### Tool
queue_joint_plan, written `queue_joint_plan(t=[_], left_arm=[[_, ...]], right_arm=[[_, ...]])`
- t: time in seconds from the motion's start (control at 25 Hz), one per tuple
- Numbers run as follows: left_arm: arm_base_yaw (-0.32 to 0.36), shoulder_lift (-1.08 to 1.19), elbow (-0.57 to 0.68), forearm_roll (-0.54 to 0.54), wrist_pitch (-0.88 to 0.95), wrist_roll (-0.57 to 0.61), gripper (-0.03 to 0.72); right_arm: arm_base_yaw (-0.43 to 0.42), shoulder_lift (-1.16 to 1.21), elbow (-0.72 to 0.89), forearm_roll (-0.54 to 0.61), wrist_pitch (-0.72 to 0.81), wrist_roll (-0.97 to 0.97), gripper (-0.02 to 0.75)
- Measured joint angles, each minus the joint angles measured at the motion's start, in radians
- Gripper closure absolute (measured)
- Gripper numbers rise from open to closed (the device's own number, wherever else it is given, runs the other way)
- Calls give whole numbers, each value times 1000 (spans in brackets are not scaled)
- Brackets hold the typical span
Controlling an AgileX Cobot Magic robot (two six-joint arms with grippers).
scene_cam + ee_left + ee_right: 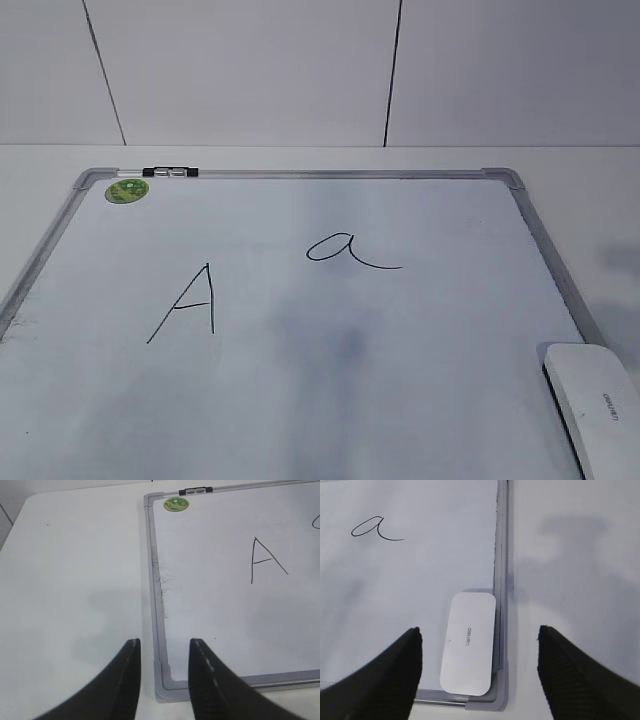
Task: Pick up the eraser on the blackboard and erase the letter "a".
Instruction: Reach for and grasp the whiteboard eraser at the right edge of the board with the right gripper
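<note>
White eraser [468,650] lying flat in the near right corner of the blackboard [300,173], against its grey frame, cursive letter "a" [345,250] unwiped mid-board, right pincer [479,639] spread wide above the eraser, left pincer [163,648] partly parted, empty, over the near left corner, white counter [75,590] beneath.

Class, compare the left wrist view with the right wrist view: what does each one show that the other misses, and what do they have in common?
Only the left wrist view shows the uppercase "A", the green sticker, the black clip on the top edge and the board's near left corner, with the left gripper open over it. Only the right wrist view shows the eraser lying in the near right corner and the whole letter "a", with the right gripper open wide above the eraser. Both share the blackboard, its grey frame and the white table.
</note>
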Motion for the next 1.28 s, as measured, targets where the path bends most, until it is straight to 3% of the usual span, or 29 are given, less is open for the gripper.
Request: queue_joint_plan(t=[0.4,0.88,1.28], left_arm=[[0,0,0,0,0,0,443],[0,0,0,0,0,0,443],[0,0,0,0,0,0,443]], right_arm=[[3,153,0,85,32,-88,62],[61,518,-2,80,115,-36,59],[61,698,-140,37,138,38,83]])
